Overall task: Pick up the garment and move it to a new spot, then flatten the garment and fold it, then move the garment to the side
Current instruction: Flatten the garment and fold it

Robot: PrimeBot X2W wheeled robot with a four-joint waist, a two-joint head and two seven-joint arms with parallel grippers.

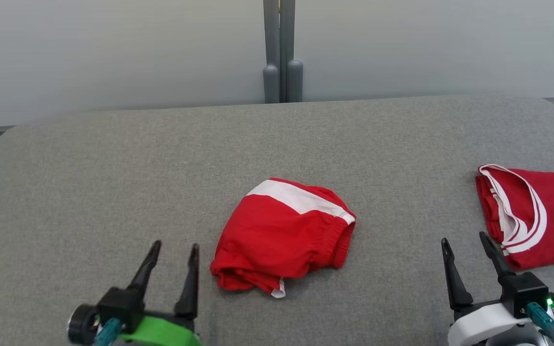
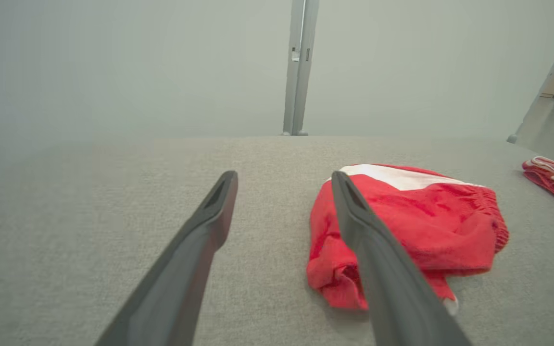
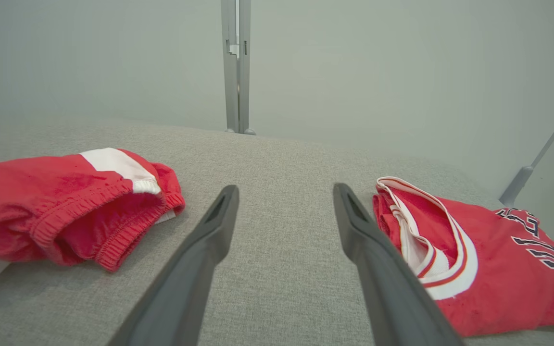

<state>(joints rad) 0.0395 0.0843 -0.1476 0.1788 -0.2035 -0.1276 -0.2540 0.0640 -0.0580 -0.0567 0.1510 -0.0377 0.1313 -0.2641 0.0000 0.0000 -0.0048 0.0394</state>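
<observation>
A crumpled red garment (image 1: 282, 235) with a white band and an elastic waistband lies bunched in the middle of the grey padded surface (image 1: 113, 168). My left gripper (image 1: 175, 245) is open and empty just left of it, hovering over the cloth-covered top; in the left wrist view the garment (image 2: 416, 226) sits behind the right finger of that gripper (image 2: 284, 175). My right gripper (image 1: 464, 237) is open and empty, standing between this garment (image 3: 65, 202) and a red jersey (image 3: 498, 269). Its fingers (image 3: 285, 187) touch neither.
The red jersey (image 1: 536, 216) with white trim and dark lettering lies at the right edge, partly cut off. A grey post (image 1: 282, 53) stands against the pale wall behind the surface. Bare grey padding stretches to the left and at the back.
</observation>
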